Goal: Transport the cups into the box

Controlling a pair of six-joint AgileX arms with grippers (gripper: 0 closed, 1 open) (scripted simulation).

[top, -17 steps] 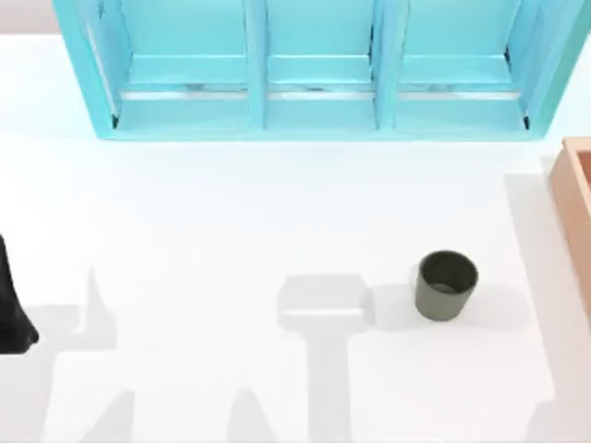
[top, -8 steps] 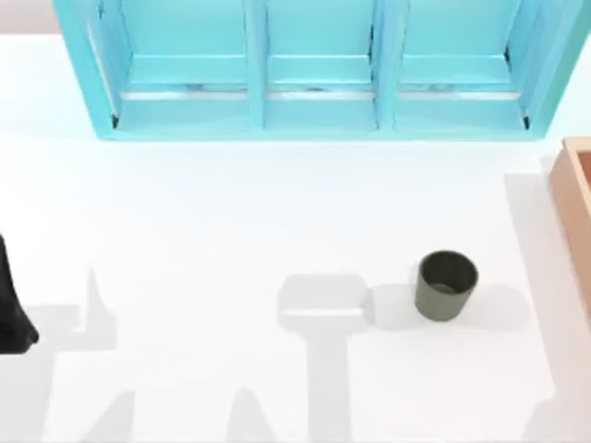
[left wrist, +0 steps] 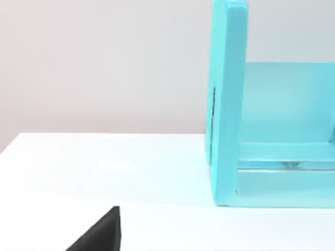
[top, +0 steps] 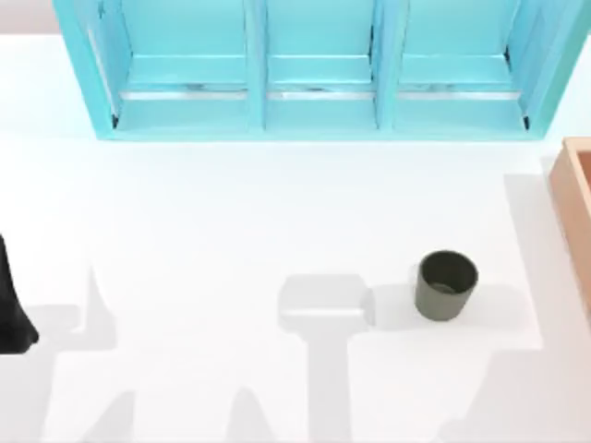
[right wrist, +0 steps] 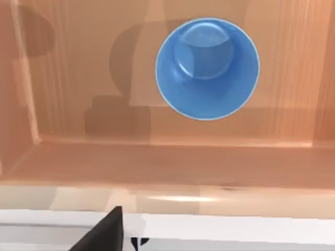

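Blue cup sits upright inside the box, so half done; olive cup waits just left of it; can't tell either pincer's opening or load.

Dark olive-grey cup, plain, on white table. Bright blue cup, plain, on tan wood-grain floor of box with light-brown walls. Turquoise shelf unit, paler inside. Black left arm; black finger near the box wall.
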